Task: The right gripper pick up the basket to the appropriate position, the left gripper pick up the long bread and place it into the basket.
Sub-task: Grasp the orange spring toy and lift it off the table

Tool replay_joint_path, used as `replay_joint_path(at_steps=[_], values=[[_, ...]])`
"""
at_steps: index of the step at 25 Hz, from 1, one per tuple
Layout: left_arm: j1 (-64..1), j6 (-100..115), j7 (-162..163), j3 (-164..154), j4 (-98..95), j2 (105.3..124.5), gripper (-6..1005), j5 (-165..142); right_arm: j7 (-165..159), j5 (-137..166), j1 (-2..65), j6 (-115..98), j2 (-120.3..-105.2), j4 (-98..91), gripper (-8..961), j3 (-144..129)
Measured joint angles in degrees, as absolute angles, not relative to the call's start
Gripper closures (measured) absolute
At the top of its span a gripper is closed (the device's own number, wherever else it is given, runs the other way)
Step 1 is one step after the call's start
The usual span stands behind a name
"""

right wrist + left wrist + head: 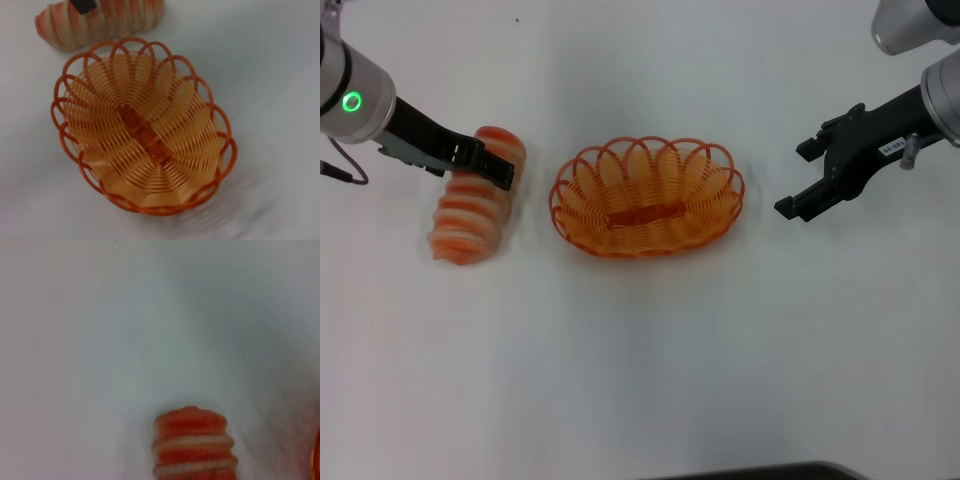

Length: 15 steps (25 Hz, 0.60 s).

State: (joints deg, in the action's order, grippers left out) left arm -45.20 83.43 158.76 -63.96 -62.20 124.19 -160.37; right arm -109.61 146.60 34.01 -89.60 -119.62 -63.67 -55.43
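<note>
Head view: nearest the camera lies the white table [640, 380], bare in the foreground. Farther back at centre sits the basket [647, 198], upright, with nothing inside. To its left, just beside the rim but apart from it, lies the long bread [472, 208], tilted on the table. The left gripper [488, 165] is over the loaf's upper part, one black finger lying across it; whether the fingers clamp the loaf cannot be told. The right gripper [804, 178] hangs to the right of the basket, clear of it, fingers spread wide and holding nothing.

Left wrist view: one striped end of the long bread [192, 445] shows against the table; no fingers are visible.

Right wrist view: the basket [142, 125] fills the picture, and the long bread [100, 22] lies just beyond its rim.
</note>
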Motion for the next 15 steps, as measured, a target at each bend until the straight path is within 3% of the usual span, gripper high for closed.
replay_joint_path(at_steps=[15], values=[[-45.38, 78.14, 159.72, -66.75, -58.12, 124.15, 95, -162.25, -109.07, 146.6, 33.63, -89.52, -119.62, -63.49, 6, -55.46]])
